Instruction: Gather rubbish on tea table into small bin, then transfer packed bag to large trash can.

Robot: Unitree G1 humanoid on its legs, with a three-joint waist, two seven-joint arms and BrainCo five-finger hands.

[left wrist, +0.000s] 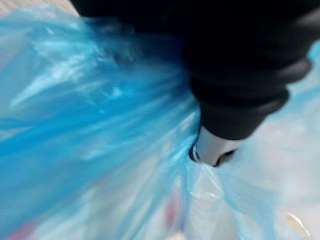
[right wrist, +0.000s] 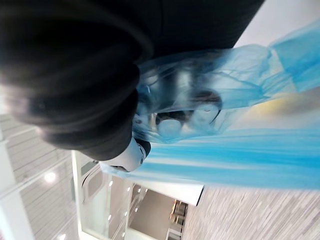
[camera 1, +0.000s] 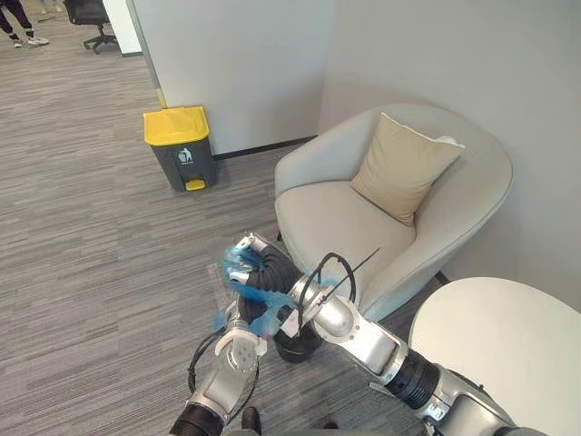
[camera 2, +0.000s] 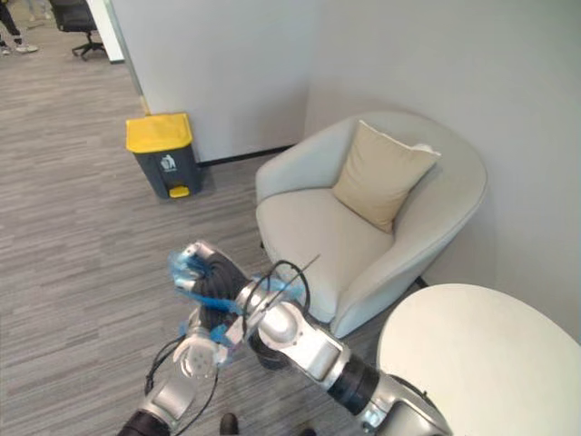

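A thin blue plastic bag (camera 1: 243,263) hangs low over the carpet in front of me, between my two hands. My right hand (camera 1: 265,275) reaches in from the lower right, its fingers (right wrist: 172,122) curled with the blue film (right wrist: 240,150) wrapped over them. My left hand (camera 1: 241,347) is just below it, pressed into the bag (left wrist: 100,125), with blue scraps on either side. The large grey trash can (camera 1: 179,145) with a yellow lid stands by the wall, well ahead and to the left. A dark round shape (camera 1: 295,348) under my right forearm may be the small bin.
A pale armchair (camera 1: 336,227) with a tan cushion (camera 1: 399,163) stands close on the right. A round white table (camera 1: 499,336) fills the lower right. Open carpet lies between me and the can. A person's legs (camera 1: 18,23) and an office chair (camera 1: 91,18) show far back.
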